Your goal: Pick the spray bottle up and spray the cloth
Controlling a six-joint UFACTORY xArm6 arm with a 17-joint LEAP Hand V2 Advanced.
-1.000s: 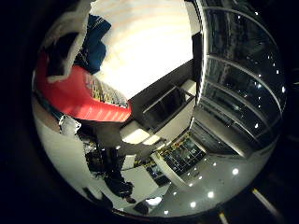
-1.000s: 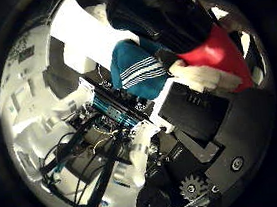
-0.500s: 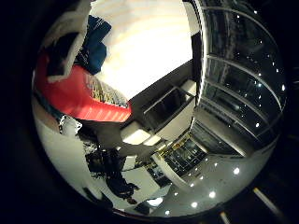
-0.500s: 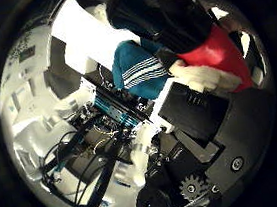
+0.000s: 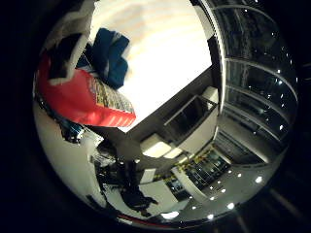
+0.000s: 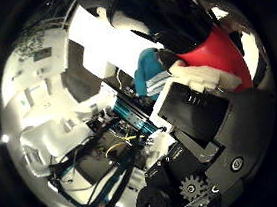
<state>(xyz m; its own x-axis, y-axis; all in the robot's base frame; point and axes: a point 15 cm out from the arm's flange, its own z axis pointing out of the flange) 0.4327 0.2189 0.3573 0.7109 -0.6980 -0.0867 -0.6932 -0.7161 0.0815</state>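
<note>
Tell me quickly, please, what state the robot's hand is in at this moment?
Right hand: shut on the red spray bottle, fingers curled round it, close to the palm; blue cloth lies on the white table beyond.

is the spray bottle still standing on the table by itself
No: the red spray bottle is close against the palm with the hand wrapped around it, above the white table and the blue cloth.

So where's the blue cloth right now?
The blue cloth lies on the white table, just past the red spray bottle that sits close against the palm. The thumb side view shows it too, beside the bottle.
</note>
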